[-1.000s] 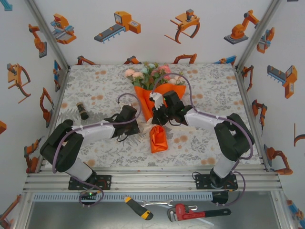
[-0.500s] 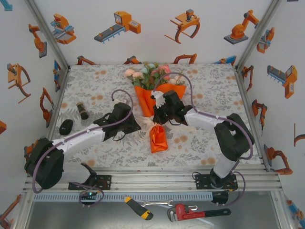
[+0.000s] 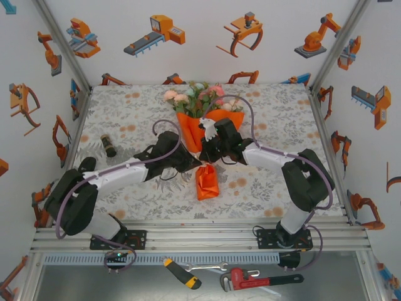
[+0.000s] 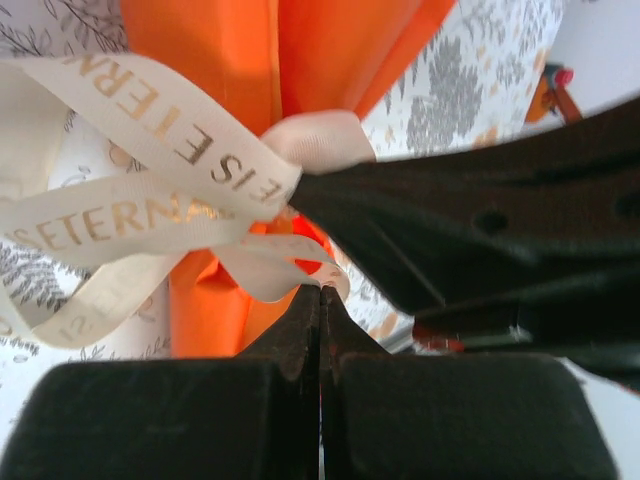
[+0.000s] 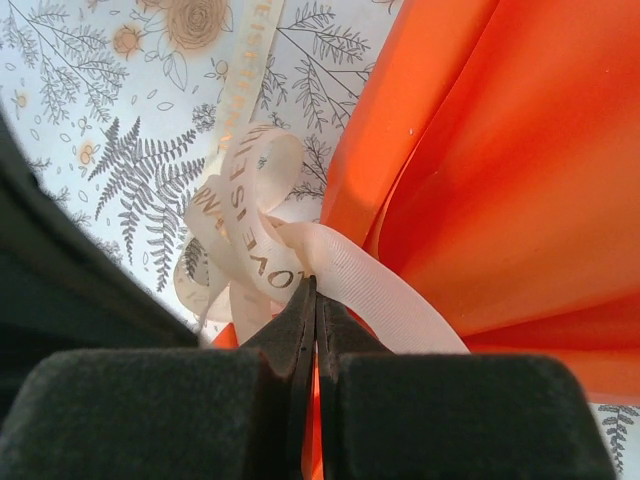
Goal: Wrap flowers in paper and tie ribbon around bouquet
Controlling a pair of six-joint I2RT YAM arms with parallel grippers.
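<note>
The bouquet lies mid-table: the flowers point to the far side, and the orange paper tapers toward the near side into a crumpled tail. The cream ribbon is looped round the cone's waist. My left gripper sits at the cone's left side. In the left wrist view it is shut, its tips pinching the lower edge of a ribbon loop in front of the paper. My right gripper is over the cone. In its own view it is shut on a ribbon strand against the paper.
A small dark cylinder lies on the floral tablecloth at the left. A screwdriver and a red wrench rest on the shelf in front of the arm bases. Walls close off three sides of the table.
My left arm has swung right, bringing its gripper up to the cone's waist, and its jaws have closed there. The right gripper and the bouquet have stayed put.
</note>
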